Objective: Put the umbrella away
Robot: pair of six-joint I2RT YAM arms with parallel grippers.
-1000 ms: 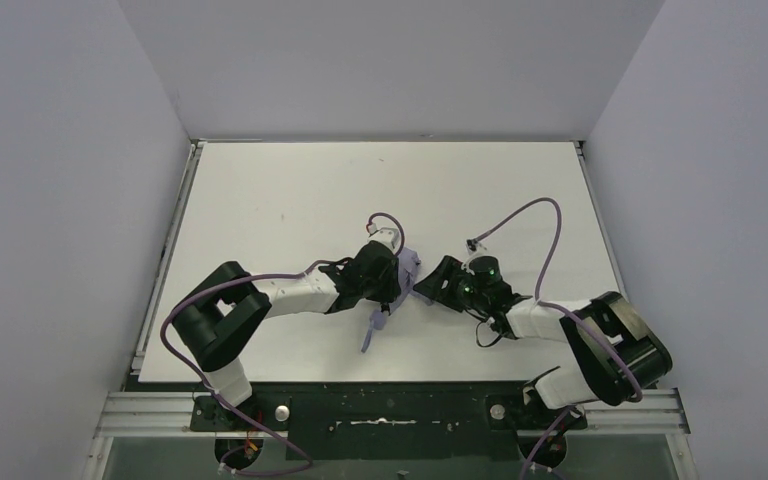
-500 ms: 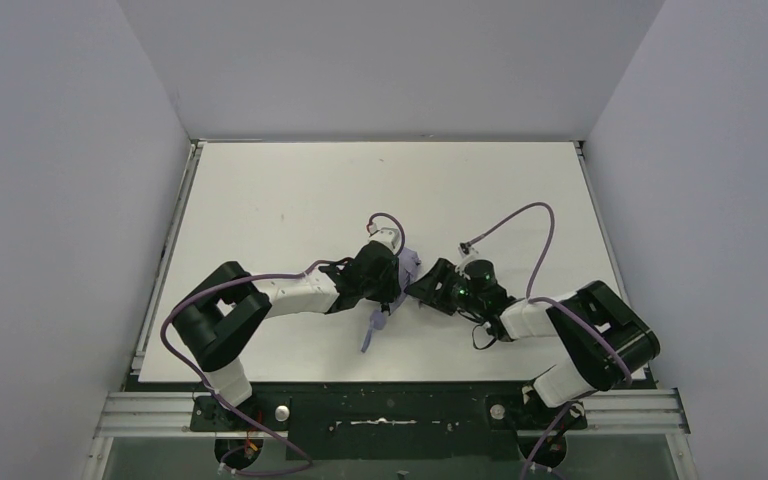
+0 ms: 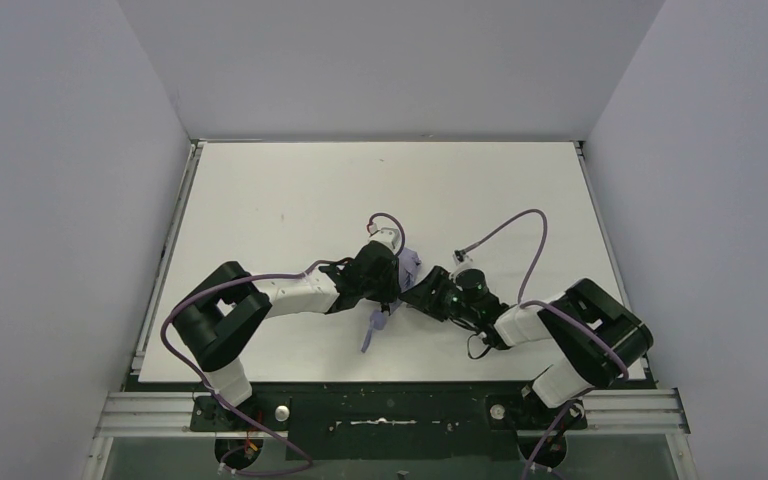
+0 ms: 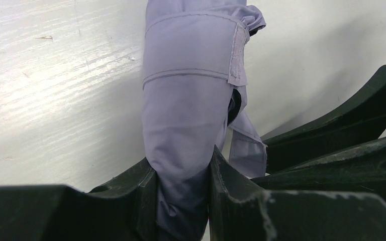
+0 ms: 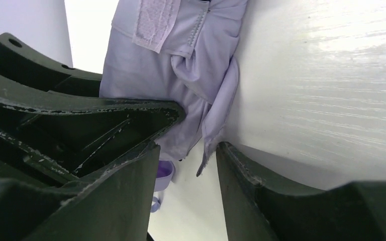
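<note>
umbrella [image 4: 191, 115] folded on table [image 4: 55, 100] | left hand [image 4: 182, 165] clamped on it | right hand [image 5: 188, 148] parted around its loose fabric

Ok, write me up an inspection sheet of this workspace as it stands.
Surface: white table, faint scuffs.
Job's things: lavender umbrella folded, strap wrapped round the canopy; a loose fabric flap hangs free.
Clutter: nothing seen.
Hands: left hand shut on the umbrella's canopy; right hand open, the flap's tip in its gap, not pinched.
Cables: right arm's cable, purple, arcs above the arm; left arm's cable, purple, loops at the wrist; no snag seen from the top view.
Surroundings: plain pale walls on three sides; metal rail at the near edge.
</note>
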